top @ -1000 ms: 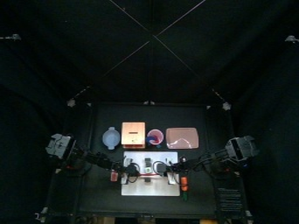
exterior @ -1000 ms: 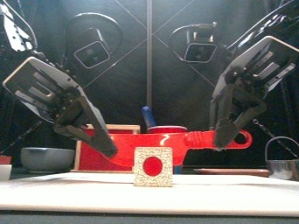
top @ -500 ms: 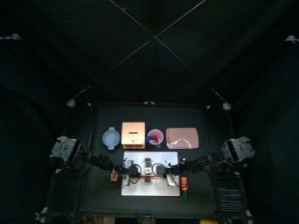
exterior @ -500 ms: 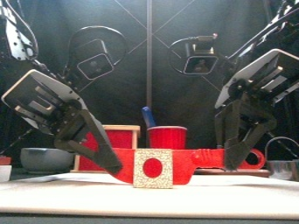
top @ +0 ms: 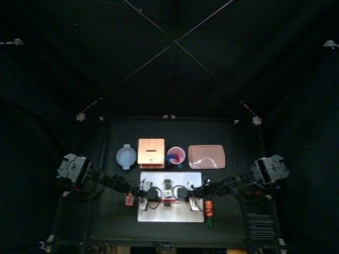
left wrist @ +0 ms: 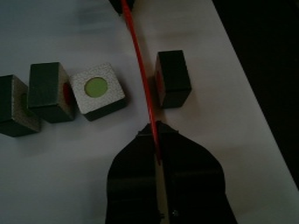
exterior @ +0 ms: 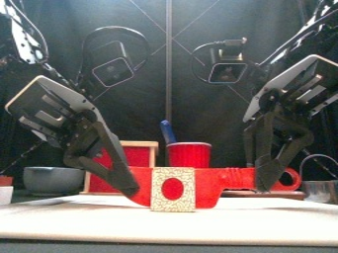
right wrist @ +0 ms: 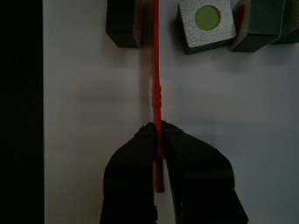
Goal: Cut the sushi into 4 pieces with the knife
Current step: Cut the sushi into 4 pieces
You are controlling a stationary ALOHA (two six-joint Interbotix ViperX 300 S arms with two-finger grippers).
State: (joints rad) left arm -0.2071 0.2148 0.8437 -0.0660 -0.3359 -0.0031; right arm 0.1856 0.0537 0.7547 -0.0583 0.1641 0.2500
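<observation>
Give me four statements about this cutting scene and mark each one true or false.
1. The left gripper and the right gripper are both shut on the red knife. True.
2. The sushi is one whole roll. False: separate sushi pieces lie on the white cutting board.
3. The red knife's blade runs between sushi pieces. True.
4. The red cup is empty. False: a blue knife stands in it.

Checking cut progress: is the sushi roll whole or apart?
Apart: in the left wrist view, one block lies across the red knife from the other blocks, bare white board between.
</observation>
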